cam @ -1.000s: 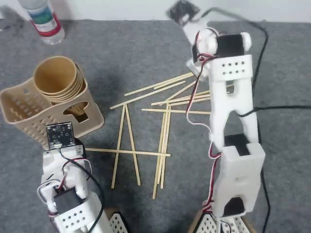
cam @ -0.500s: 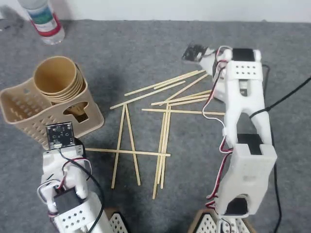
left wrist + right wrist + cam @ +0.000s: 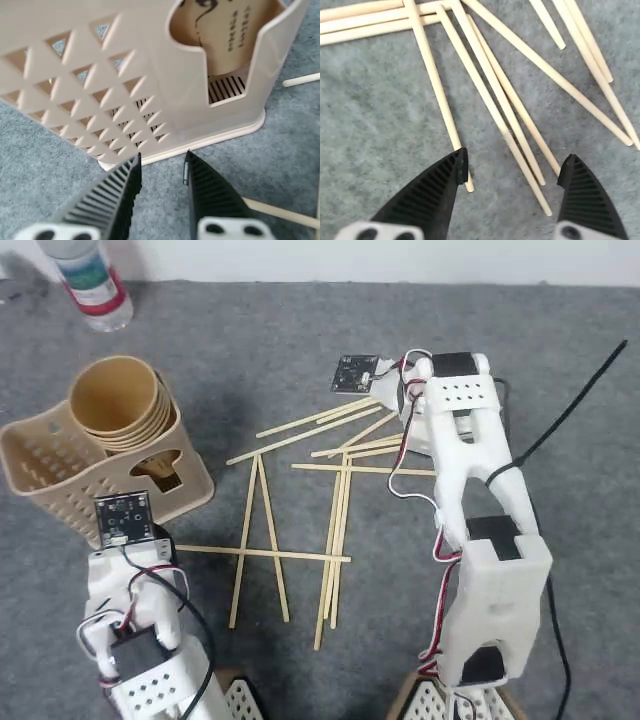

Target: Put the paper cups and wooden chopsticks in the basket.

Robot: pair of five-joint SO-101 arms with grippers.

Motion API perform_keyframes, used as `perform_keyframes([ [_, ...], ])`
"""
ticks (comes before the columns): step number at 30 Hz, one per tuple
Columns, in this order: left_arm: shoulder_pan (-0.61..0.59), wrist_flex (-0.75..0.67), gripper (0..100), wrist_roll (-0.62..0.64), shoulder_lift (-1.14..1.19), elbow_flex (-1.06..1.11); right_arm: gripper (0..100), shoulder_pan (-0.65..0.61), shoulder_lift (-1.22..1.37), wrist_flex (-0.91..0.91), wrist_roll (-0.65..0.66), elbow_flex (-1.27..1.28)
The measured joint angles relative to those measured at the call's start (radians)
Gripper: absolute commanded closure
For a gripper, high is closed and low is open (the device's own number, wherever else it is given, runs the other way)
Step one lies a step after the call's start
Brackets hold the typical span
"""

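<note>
Grey-covered table (image 3: 250, 350): the basket (image 3: 45, 480) near the left edge holds the paper cups (image 3: 113, 395); wooden chopsticks (image 3: 304, 436) lie scattered mid-table. The left gripper (image 3: 162, 159), narrowly parted and empty, hangs beside the basket's base; the right gripper (image 3: 516, 162), spread wide, hovers over chopstick ends.

pincer (image 3: 516, 160): spread wide | wooden chopsticks (image 3: 492, 107): scattered, several ends between its tips | grey mat (image 3: 380, 115): underneath

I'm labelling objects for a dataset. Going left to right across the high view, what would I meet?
basket holding the stacked paper cups → scattered wooden chopsticks → right arm
</note>
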Motion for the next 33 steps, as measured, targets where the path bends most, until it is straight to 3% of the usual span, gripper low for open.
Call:
perform_keyframes([
  [11, 0.0, 0.0, 86, 0.0, 0.0, 0.0, 69.9, -0.02, 0.048, -0.034, 0.018, 0.0],
  [19, -0.002, 0.0, 86, 0.0, 0.0, 0.0, 69.9, -0.023, 0.011, 0.051, 0.018, 0.0],
  [28, 0.0, 0.0, 85, 0.0, 0.0, 0.0, 69.9, -0.012, -0.158, 0.356, 0.015, 0.003],
  [33, -0.002, 0.011, 82, 0.0, 0.0, 0.0, 69.9, 0.023, -0.18, 0.37, -0.189, 0.051],
])
